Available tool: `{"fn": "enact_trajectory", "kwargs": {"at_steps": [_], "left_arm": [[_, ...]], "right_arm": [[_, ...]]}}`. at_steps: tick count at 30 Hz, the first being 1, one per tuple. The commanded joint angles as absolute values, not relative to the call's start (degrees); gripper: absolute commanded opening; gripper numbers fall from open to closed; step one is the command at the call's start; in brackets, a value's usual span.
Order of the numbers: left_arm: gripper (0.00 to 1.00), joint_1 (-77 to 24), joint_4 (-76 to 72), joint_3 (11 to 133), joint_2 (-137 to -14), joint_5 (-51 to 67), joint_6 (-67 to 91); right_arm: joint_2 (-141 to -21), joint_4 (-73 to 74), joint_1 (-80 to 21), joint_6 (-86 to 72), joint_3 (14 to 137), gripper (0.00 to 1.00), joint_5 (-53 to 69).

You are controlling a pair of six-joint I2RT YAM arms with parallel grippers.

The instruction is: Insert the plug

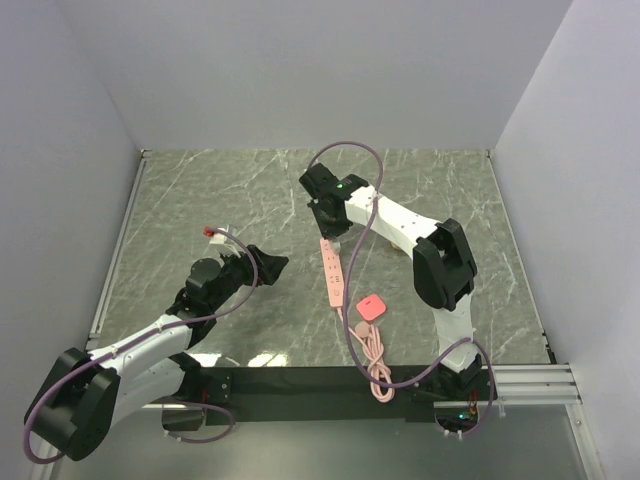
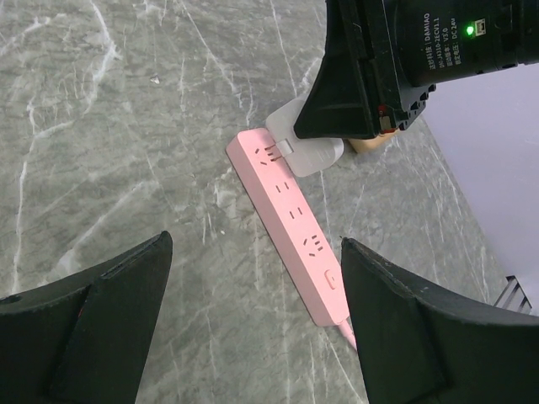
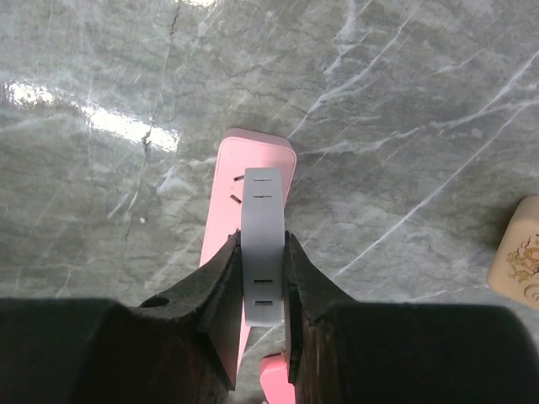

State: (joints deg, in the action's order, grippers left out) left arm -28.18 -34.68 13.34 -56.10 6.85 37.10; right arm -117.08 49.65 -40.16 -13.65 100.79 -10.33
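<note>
On the marble worktop (image 1: pixel 200 190) a pink power strip (image 1: pixel 332 275) ran away from the arms. The right hand (image 1: pixel 323 222) pinched a white adapter (image 3: pixel 261 252) on its far end. The left hand (image 1: pixel 265 268) hung spread. The square plug (image 1: pixel 372 307) lay flat and cornerwise beside the strip's near end, by the coiled cord (image 1: pixel 375 360).

upper right of the left wrist view: "damiao" in white on the black motor housing (image 2: pixel 432 38); the smaller lines beside it are unreadable.

Grey-green marbled tabletop (image 1: pixel 200 190) — plain pale walls (image 1: pixel 320 70), perhaps panels.
</note>
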Motion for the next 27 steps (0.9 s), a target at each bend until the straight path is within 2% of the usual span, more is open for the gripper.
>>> {"fn": "enact_trajectory", "kwargs": {"at_steps": [1,13,19,27], "left_arm": [[0.87,-27.9,-37.3,12.8,-55.1,7.7,37.3],[0.87,-27.6,-40.3,13.0,-59.6,9.7,37.7],[0.86,-27.5,-42.6,13.1,-62.0,11.4,37.5],[0.86,-27.5,-42.5,13.3,-62.8,11.0,37.8]], "right_arm": [[-117.9,54.8,-40.7,-14.2,101.2,0.0,-11.8],[-113.7,53.5,-41.1,-12.9,103.8,0.0,-15.6],[-107.1,49.2,-40.0,-6.2,97.0,0.0,-8.3],[-107.6,49.6,-40.3,-12.3,94.1,0.0,-3.1]]}}
